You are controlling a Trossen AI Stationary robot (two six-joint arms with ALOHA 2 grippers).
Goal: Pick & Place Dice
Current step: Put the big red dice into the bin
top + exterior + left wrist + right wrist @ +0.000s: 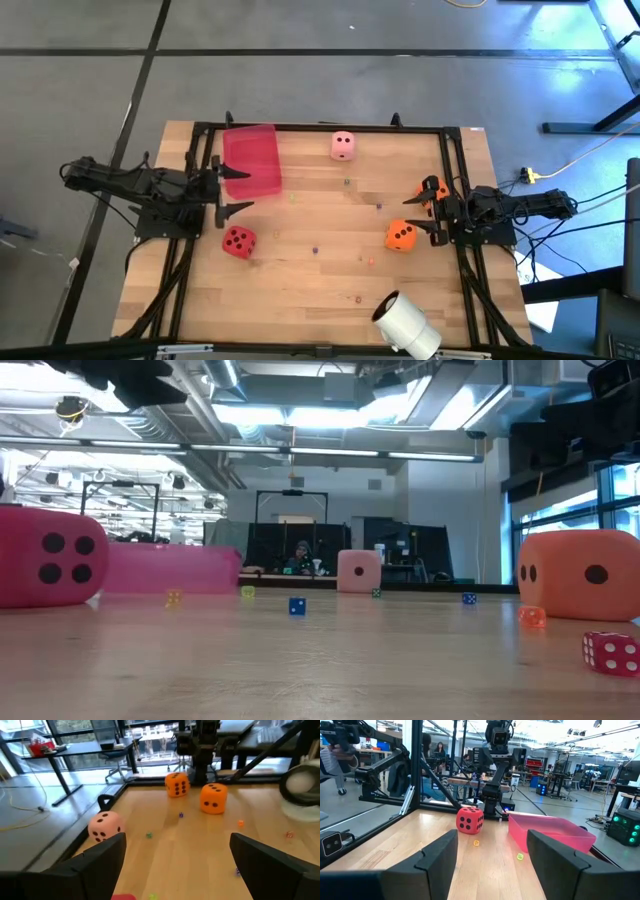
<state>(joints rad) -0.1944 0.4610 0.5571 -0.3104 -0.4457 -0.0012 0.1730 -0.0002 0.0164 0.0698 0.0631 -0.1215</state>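
Note:
The red die [238,242] rests flat on the table near its left side, just toward the near edge from my open left gripper [236,190]. The pale pink die [343,146] sits by the far edge. Two orange dice stand at the right: one [401,236] beside my open right gripper [424,215], the other [433,188] by its far finger. The translucent red tray [252,160] lies at the far left. In the left wrist view I see the pink die [105,826] and both orange dice [213,798]; the right wrist view shows the red die [469,819] and the tray [552,833].
A white cylinder roll [407,325] lies at the near right corner. Several tiny coloured dice [297,606] are scattered over the wooden table [320,280]. A black frame [330,128] borders the table. A person [302,556] sits far off in the room.

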